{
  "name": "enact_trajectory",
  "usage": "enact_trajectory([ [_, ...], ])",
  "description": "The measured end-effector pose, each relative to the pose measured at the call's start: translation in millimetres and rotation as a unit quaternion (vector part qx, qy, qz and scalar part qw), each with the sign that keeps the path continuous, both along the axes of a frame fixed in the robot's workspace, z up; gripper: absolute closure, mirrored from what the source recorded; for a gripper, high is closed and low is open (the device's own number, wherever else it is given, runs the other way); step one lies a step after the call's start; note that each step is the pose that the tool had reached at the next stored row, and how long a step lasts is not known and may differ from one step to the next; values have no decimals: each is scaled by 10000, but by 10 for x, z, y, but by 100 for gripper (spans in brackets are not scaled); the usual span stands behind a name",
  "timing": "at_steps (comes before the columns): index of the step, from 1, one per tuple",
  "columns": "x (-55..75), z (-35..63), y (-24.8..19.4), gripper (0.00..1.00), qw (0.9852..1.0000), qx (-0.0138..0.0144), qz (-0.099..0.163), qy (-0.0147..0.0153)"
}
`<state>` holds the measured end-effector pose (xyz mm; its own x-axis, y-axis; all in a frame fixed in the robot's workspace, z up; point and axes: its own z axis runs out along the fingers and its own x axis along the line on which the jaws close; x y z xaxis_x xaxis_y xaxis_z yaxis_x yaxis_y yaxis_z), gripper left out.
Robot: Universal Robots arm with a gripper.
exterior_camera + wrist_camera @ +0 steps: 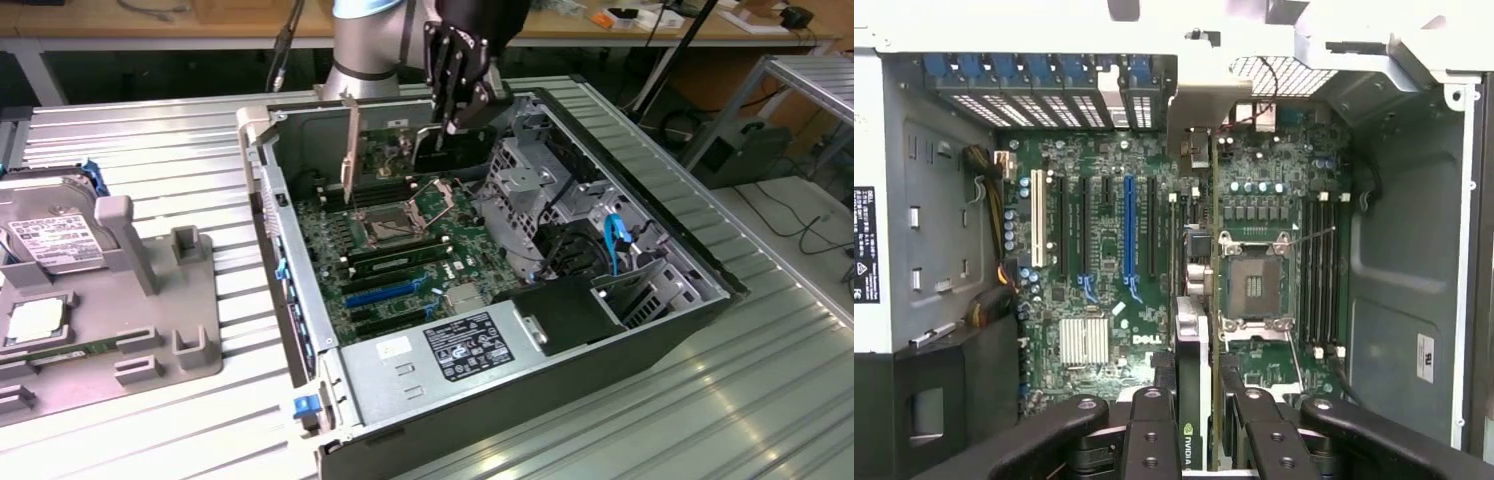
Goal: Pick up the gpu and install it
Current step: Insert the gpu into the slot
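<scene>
- Gripper (1196, 405) pinching gpu (1192, 335) edge-on; we're above mobo (1274, 190).
- Card's long axis parallel w/ slots; blue slot (1128, 225) just beside, not under.

The gpu (443, 156) is a thin flat card. It is black on one face, with a long silver strip at one end. It stands up on its long edge. The gripper (461, 120) pinches it from above. It is inside the open computer case (641, 350), near the far end, over the green board (441, 250). Its silver strip is by the slotted wall.
</scene>
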<state>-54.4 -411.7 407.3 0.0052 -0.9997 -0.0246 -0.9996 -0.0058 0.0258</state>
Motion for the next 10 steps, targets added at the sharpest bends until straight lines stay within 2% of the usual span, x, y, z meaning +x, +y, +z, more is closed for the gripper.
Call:
enact_trajectory([
  [10,-54,-319,-4,73,10000,-10,0,0],
])
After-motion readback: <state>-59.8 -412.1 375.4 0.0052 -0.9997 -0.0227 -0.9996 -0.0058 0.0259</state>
